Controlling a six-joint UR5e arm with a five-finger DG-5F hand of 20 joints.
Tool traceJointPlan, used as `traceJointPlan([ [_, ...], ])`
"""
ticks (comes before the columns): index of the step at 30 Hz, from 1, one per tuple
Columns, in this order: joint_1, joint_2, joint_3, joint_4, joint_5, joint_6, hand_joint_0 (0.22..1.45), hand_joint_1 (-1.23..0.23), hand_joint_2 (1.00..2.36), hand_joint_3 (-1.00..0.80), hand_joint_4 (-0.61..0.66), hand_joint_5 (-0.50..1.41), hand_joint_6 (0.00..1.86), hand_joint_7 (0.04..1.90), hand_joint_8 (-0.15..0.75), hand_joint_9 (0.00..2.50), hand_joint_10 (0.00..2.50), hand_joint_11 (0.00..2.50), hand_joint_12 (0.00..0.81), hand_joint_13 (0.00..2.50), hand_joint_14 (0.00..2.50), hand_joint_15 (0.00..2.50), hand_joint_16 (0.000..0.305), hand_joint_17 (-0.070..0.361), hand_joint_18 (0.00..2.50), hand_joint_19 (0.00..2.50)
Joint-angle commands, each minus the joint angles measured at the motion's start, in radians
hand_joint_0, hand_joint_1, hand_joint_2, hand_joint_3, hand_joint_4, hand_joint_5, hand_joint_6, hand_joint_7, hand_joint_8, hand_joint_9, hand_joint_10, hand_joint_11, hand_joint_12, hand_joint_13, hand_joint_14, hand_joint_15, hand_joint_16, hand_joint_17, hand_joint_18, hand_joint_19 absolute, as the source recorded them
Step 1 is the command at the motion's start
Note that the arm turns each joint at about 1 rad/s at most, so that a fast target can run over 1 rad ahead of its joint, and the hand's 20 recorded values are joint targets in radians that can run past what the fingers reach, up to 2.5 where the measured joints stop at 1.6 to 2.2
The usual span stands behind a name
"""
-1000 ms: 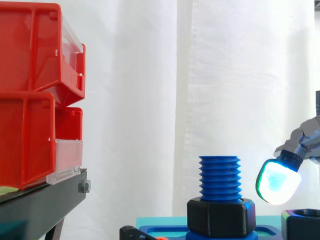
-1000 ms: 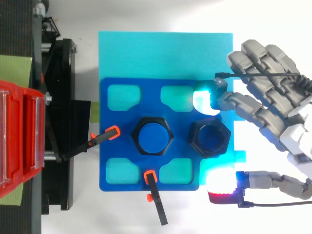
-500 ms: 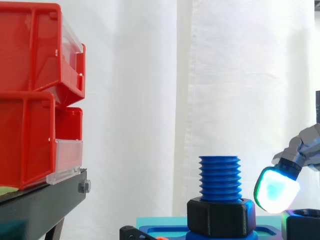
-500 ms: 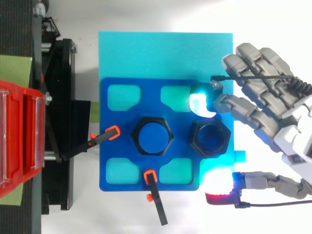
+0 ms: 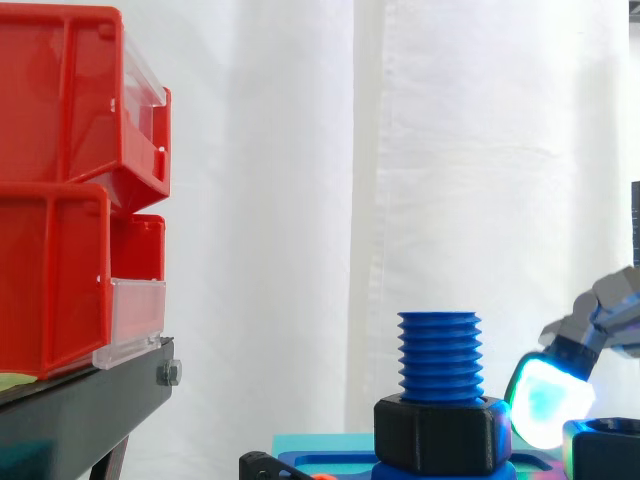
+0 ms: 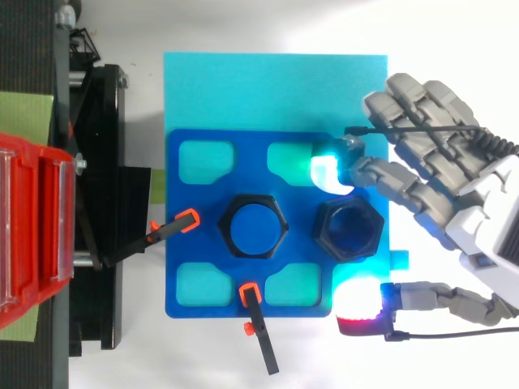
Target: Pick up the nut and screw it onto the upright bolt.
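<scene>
Crept left and lower since a second ago: fingertips (image 6: 328, 172) spread, released, bracketing black nut (image 6: 349, 229) at 11 and 6 o'clock, gripping nothing. Hand (image 6: 486, 243) at 3 o'clock. Nut flat on blue plate (image 6: 203, 251), 3 o'clock of upright bolt (image 5: 439, 355).

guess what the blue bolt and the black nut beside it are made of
Blue bolt: probably plastic, matte; uniform colour and thick, coarse threads with no metallic shine. Black nut: likely plastic as well, dull matte; thick hexagonal walls with no glint. Looks alone cannot confirm either.
</scene>
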Motion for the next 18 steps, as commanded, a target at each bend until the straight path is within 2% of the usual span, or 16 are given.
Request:
traceJointPlan([
  [1,-0.001,-0.011,0.000,0.007,-0.008,0.013,0.35,-0.69,1.00,-0.50,0.22,-0.29,0.50,0.73,0.326,0.08,0.00,0.00,0.464,0.03,0.00,0.00,0.072,0.161,0.07,0.04],
  [7,-0.001,-0.011,0.000,0.010,-0.011,0.013,0.36,-0.67,1.00,-0.50,0.22,-0.29,0.50,0.74,0.326,0.09,0.00,0.00,0.461,0.03,0.00,0.00,0.071,0.159,0.08,0.03],
  [9,-0.001,-0.011,0.000,0.010,-0.012,0.013,0.36,-0.71,1.00,-0.50,0.23,-0.28,0.50,0.73,0.335,0.14,0.00,0.00,0.467,0.09,0.00,0.00,0.071,0.161,0.16,0.00],
  [15,-0.001,-0.011,0.000,0.010,-0.012,0.013,0.40,-0.73,1.00,-0.50,0.26,-0.25,0.50,0.83,0.335,0.24,0.00,0.00,0.448,0.18,0.00,0.00,0.068,0.152,0.25,0.00],
  [18,-0.001,-0.011,0.000,0.009,-0.014,0.013,0.47,-0.77,1.00,-0.50,0.26,-0.23,0.50,0.94,0.315,0.37,0.00,0.05,0.413,0.26,0.00,0.00,0.059,0.134,0.31,0.00],
])
